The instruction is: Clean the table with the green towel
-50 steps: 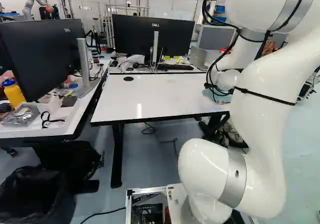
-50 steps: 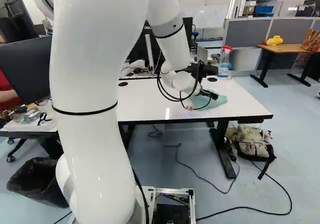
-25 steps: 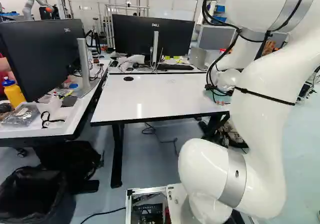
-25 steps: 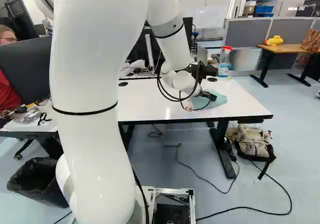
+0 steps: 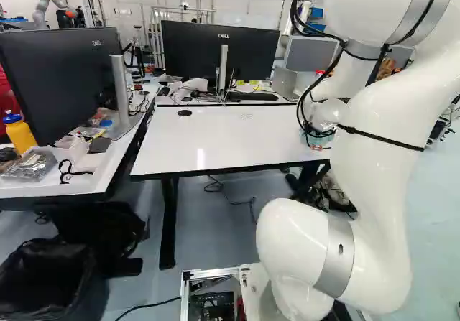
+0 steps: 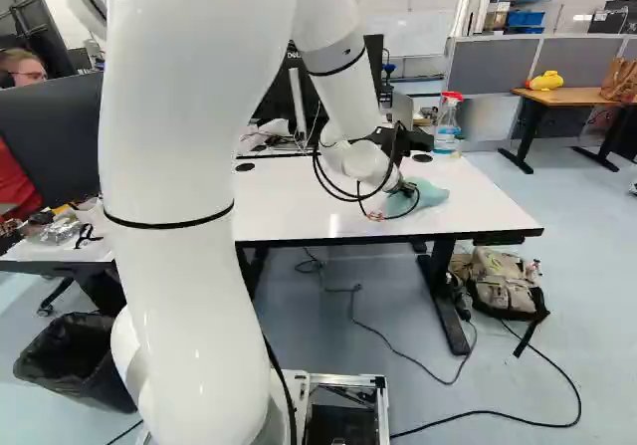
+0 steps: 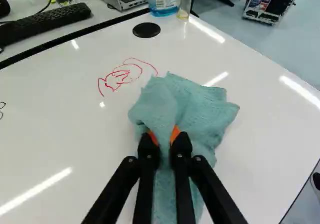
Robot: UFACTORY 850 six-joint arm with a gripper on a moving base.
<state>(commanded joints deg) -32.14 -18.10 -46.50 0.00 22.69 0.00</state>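
Left base view: white table ahead of the base; arm reaches over its right-hand part. A bit of green towel shows beneath the wrist, rest hidden.

Right base view: more of the towel, bunched on the tabletop, just beyond the wrist. Spray bottle stands farther back.

Wrist view: claw pinched closed on a fold of towel, one finger each side. Cloth's gathered ridge runs along the claw's line, loose part fanned out ahead. Red scribble lies ahead of the fingertips, off to the keyboard side, near the towel's edge, apparently uncovered. Wiping seems under way, this mark unfinished. Next stroke likely wants forward plus sideways toward the keyboard; straight ahead would probably miss most of the red.
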